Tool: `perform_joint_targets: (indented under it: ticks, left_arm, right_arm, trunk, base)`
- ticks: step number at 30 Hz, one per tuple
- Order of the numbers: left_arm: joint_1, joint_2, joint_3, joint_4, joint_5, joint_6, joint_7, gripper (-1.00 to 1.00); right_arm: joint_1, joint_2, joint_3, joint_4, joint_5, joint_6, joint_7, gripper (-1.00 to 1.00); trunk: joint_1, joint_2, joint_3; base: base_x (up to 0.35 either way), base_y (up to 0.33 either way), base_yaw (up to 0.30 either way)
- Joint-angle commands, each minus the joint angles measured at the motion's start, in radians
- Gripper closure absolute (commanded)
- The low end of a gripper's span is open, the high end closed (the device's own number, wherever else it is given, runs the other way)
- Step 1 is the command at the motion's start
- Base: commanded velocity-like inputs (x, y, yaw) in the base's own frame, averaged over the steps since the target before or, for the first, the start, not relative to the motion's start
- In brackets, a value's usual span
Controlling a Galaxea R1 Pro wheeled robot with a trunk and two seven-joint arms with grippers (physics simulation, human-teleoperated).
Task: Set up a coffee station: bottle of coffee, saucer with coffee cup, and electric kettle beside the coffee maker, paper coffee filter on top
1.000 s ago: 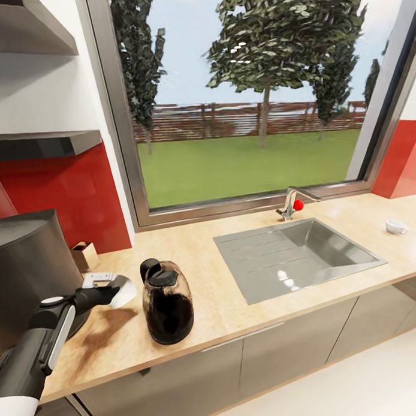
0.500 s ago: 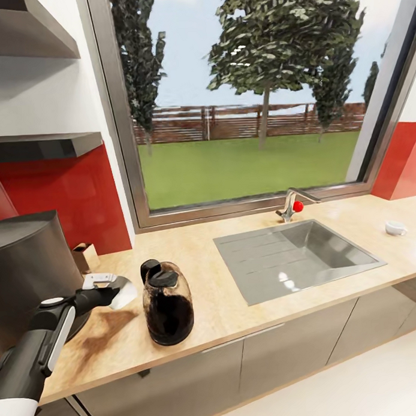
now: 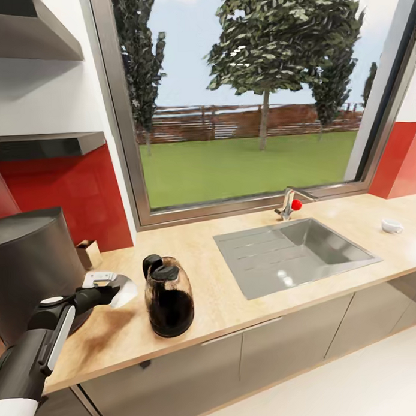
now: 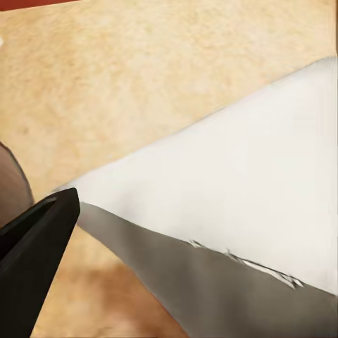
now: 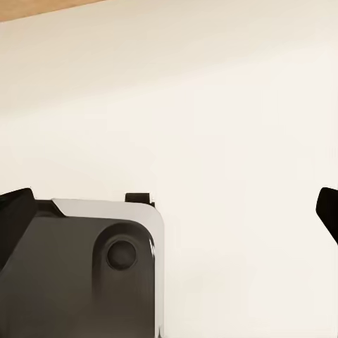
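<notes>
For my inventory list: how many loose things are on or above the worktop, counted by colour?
Black: 2, coffee maker and kettle
White: 2, paper filter in the left claw, small cup
Brown: 1, small wooden block
Total: 5

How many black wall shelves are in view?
2: the kitchen shelf on the wall above the coffee maker, and a thicker slab higher up. Both run off-frame.

Coffee maker (image 3: 30, 268) cut by frame edge; white object (image 3: 391, 226) is a paper filter.
</notes>
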Motion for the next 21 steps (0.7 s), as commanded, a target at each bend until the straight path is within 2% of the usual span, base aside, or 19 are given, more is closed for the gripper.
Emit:
perform_joint_targets:
  ticks: [1,7,21]
  left_arm:
    - [-0.001,0.0,0.001,-0.001,0.003,0.006,-0.003,1.0]
    - [-0.001,0.0,0.002,-0.002,0.002,0.006,-0.003,1.0]
    - [-0.001,-0.001,-0.005,-0.002,0.003,0.006,-0.003,1.0]
  right_arm:
    - [-0.001,0.0,0.0,0.001,0.0,-0.003,0.0,-1.0]
    - [-0.001,0.0,0.0,0.0,0.0,-0.003,0.0,-1.0]
    - [-0.001,0.0,0.0,0.001,0.0,-0.003,0.0,-1.0]
  trunk:
    - [0.0,-0.002,-0.002]
    - [0.0,-0.002,-0.002]
    - [0.0,-0.002,-0.002]
  base:
    - [-0.302,0.0,0.0]
    - [-0.322,0.021,0.0]
    - [-0.334,0.112,0.0]
